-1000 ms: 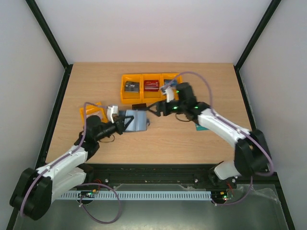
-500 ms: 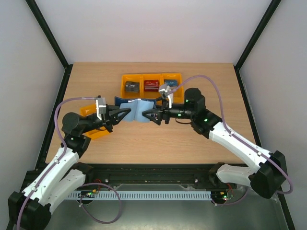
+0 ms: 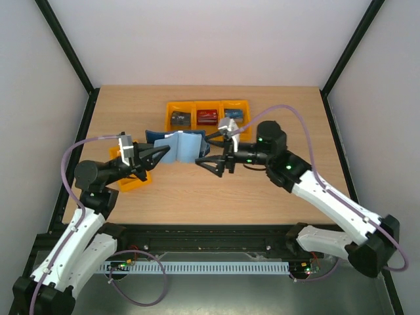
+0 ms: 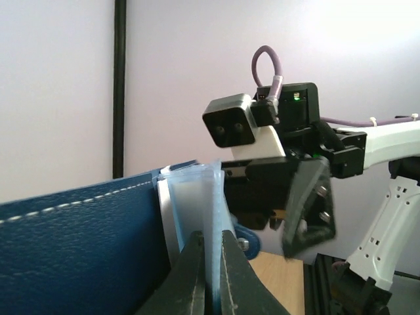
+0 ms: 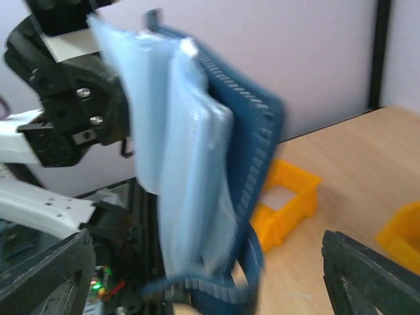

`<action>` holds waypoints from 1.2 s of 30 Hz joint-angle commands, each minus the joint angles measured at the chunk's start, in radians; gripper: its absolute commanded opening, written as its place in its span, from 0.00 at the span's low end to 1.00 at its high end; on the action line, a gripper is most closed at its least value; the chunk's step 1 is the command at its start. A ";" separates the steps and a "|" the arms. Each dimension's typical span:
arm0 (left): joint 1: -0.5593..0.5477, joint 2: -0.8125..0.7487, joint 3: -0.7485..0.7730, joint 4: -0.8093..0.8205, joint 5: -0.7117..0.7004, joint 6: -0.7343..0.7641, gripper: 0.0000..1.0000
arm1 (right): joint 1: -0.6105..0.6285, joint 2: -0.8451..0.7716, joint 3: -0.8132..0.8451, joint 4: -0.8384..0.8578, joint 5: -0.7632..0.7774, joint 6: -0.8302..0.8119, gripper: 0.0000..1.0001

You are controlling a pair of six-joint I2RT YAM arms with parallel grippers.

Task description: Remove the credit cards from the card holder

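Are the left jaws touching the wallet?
Touching. The left wrist view shows the left jaws pinched shut on a pale sleeve of the wallet.

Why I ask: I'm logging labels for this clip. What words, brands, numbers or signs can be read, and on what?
No text can be read in any view.
The card holder: plain navy cover and pale sleeves, no print shows.
The grey item, red item and blue item in the orange bin: any print is too small to read.
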 commanded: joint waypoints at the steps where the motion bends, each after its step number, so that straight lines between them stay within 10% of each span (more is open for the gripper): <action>1: 0.007 -0.033 0.029 0.056 0.059 0.045 0.02 | -0.085 -0.096 -0.040 -0.104 0.073 -0.092 0.90; 11: 0.008 -0.031 0.036 0.054 0.053 0.038 0.02 | -0.056 0.016 0.037 -0.058 0.099 0.021 0.74; 28: -0.016 -0.021 -0.027 0.044 0.012 0.021 0.02 | 0.113 0.162 0.104 0.221 0.099 0.175 0.88; 36: -0.021 -0.026 -0.047 0.056 0.004 -0.002 0.02 | 0.115 0.162 0.103 0.196 0.143 0.167 0.26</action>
